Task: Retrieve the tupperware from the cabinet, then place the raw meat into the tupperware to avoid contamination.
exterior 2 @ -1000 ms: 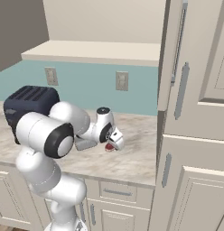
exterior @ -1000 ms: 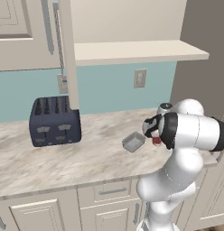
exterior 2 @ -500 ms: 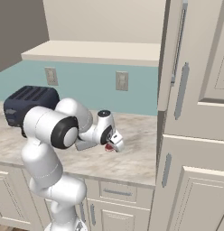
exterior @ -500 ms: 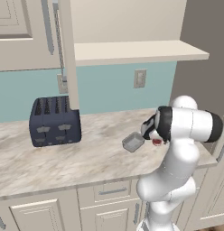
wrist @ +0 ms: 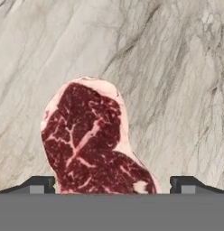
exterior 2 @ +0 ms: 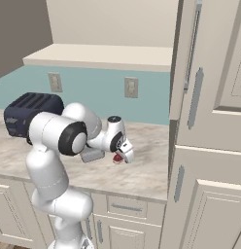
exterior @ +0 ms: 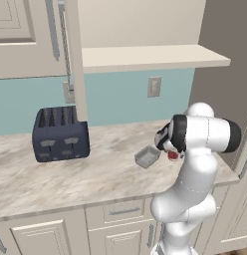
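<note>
The raw meat [wrist: 89,140], a red marbled slab with a pale fat rim, lies on the marble counter [wrist: 177,67]. My gripper [wrist: 113,186] hangs open just above it, one dark fingertip [wrist: 39,184] on each side of its near end. From the base, the meat [exterior: 173,156] [exterior 2: 117,157] peeks out beside the hand [exterior 2: 125,151]. The tupperware [exterior: 147,157], a small grey open box, sits on the counter just left of the meat, partly behind my arm [exterior 2: 92,155]. The cabinet [exterior: 145,57] stands open with a bare beige shelf.
A dark blue toaster [exterior: 61,133] [exterior 2: 26,110] stands at the counter's left. The cabinet's open door [exterior: 75,60] juts out above it. Wall outlets [exterior: 154,86] sit on the blue backsplash. A tall beige cabinet [exterior 2: 210,146] bounds the counter on the right.
The hand has sunk a little toward the meat while the elbow swung round. Jaws stayed open. Meat and tupperware have not moved.
</note>
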